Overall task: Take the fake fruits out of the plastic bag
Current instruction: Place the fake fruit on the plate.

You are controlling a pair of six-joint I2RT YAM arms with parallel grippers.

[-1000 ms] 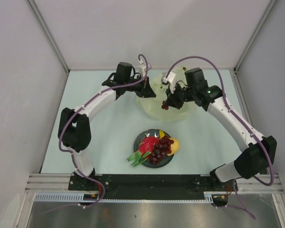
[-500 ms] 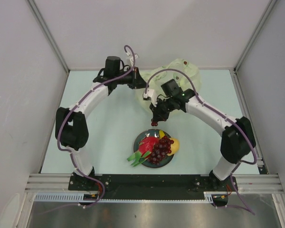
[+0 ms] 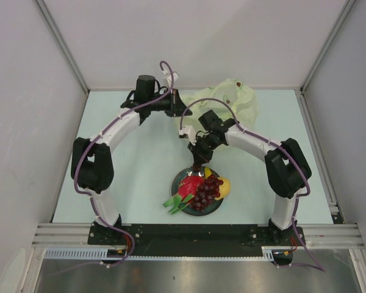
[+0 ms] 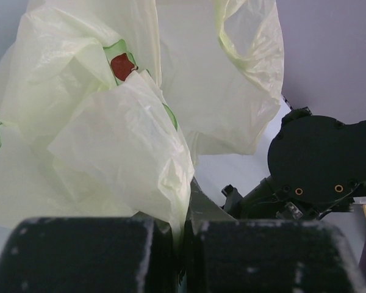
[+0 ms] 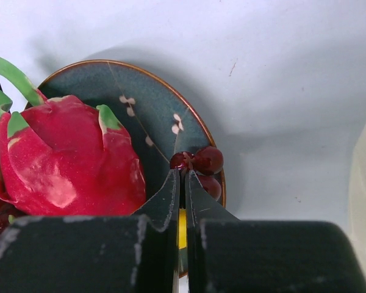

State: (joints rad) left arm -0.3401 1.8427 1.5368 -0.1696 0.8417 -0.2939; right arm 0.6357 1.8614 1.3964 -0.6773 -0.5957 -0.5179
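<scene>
The pale yellow-green plastic bag (image 3: 232, 101) lies crumpled at the back of the table. My left gripper (image 3: 175, 108) is shut on its left edge, and the film (image 4: 110, 134) is pinched between the fingers (image 4: 183, 227). My right gripper (image 3: 198, 162) hangs over the far rim of the dark plate (image 3: 178, 178), shut on a small cluster of dark red grapes (image 5: 199, 161) that juts past its tips (image 5: 183, 175). On the plate lie the red dragon fruit (image 3: 188, 187) (image 5: 67, 159), a larger grape bunch (image 3: 207, 192), the lemon (image 3: 224, 187) and a bit of yellow banana (image 3: 207, 173).
White walls with metal posts close in the table on three sides. The right arm's dark wrist (image 4: 317, 165) sits close beside the left gripper and the bag. The arm bases stand on the rail at the near edge (image 3: 195, 235).
My right arm has swung from the bag toward the near side, carrying the small grape cluster to the plate's far rim. The left gripper shifted back and left, keeping its hold on the bag.
</scene>
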